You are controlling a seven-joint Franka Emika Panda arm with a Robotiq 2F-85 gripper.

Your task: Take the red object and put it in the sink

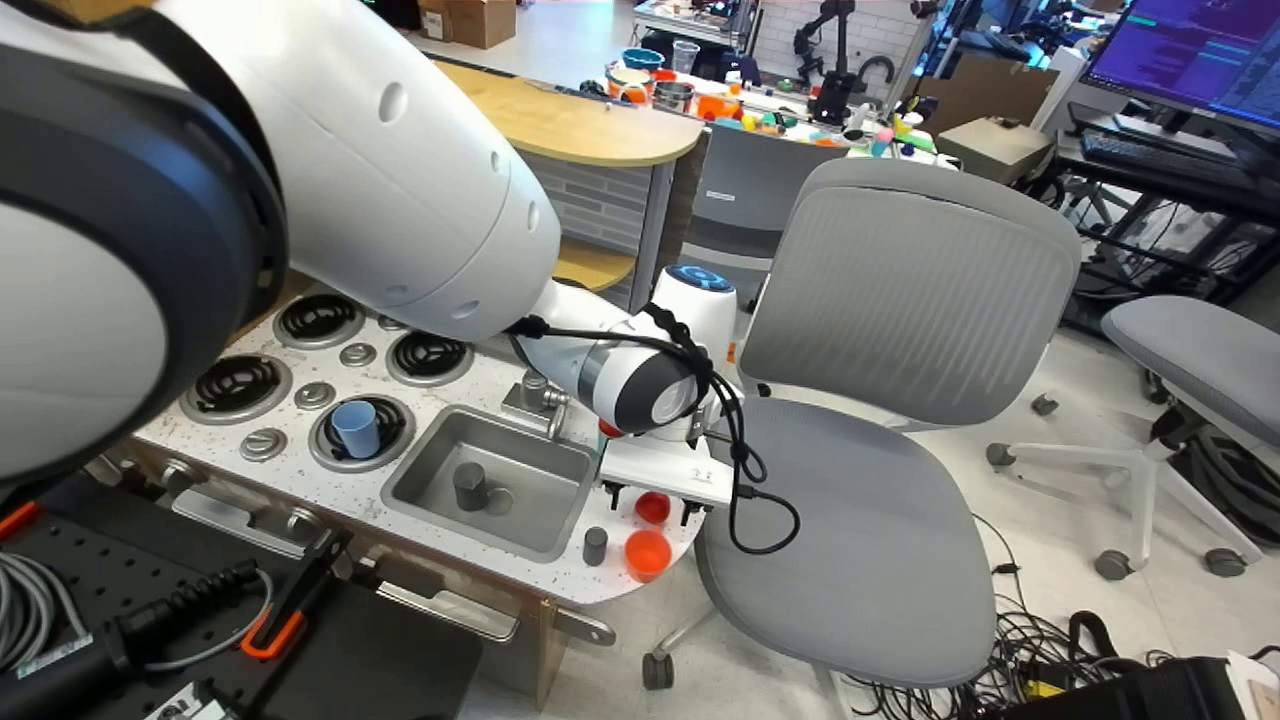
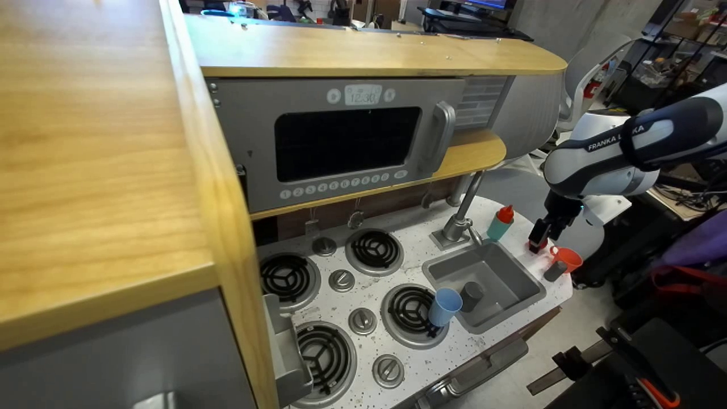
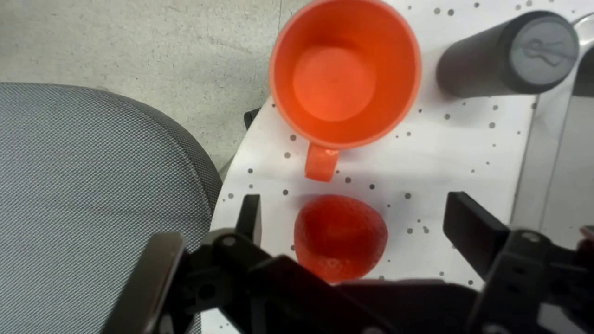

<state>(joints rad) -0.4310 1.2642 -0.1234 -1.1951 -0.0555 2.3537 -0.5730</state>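
Observation:
The red object (image 3: pixel 341 237) is a small roundish red piece on the white counter near its rounded end. It also shows in both exterior views (image 1: pixel 653 509) (image 2: pixel 535 246). My gripper (image 3: pixel 353 218) is open, pointing down, with one finger on each side of the red object and a gap on both sides. The gap is wider on the sink side. The gripper also shows in an exterior view (image 2: pixel 543 236). The sink (image 1: pixel 545 485) is a grey metal basin beside the red object, with a silver faucet (image 2: pixel 457 227). A dark grey cylinder (image 1: pixel 470 487) stands in the sink.
An orange cup (image 3: pixel 343 69) and a dark grey cylinder (image 3: pixel 506 58) stand close to the red object. A teal bottle with a red cap (image 2: pixel 500 223) stands behind the sink. A blue cup (image 2: pixel 445 307) is on a burner. A grey chair (image 1: pixel 850 540) adjoins the counter end.

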